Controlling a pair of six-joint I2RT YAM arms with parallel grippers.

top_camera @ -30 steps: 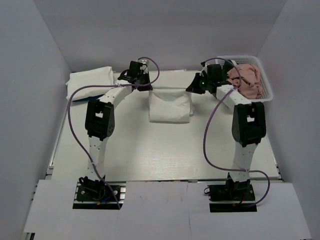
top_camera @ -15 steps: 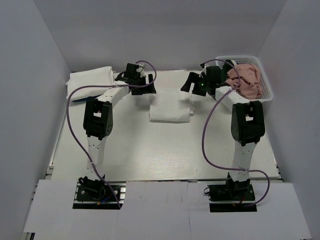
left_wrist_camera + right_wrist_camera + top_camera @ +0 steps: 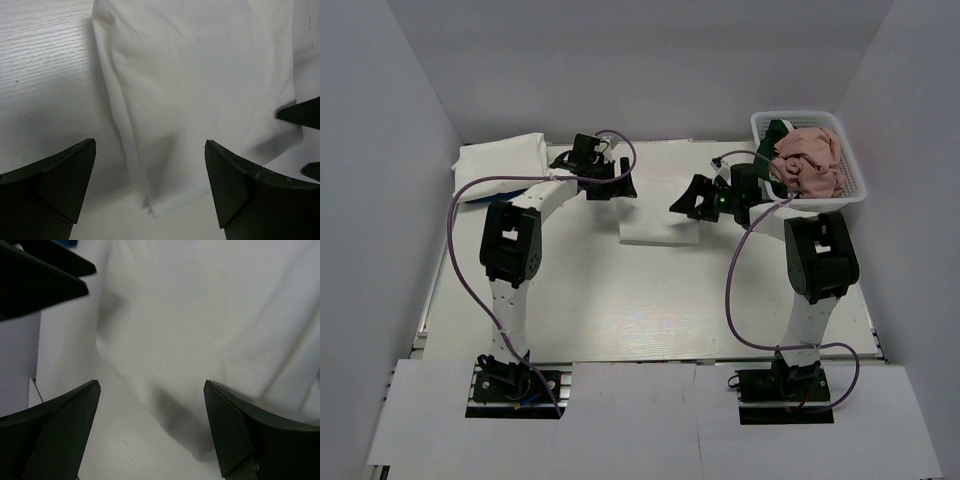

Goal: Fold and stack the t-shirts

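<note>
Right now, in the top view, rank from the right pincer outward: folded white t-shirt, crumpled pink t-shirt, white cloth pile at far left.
1. Folded white cloth t-shirt, right beside the right pincer, mid-table.
2. Crumpled dusty-pink t-shirt, in the white mesh basket, far right.
3. White cloth pile, far-left corner.

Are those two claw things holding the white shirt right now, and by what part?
Nothing is held. The left gripper and the right gripper both hover above the folded white t-shirt, fingers spread wide, gripping no cloth.
</note>
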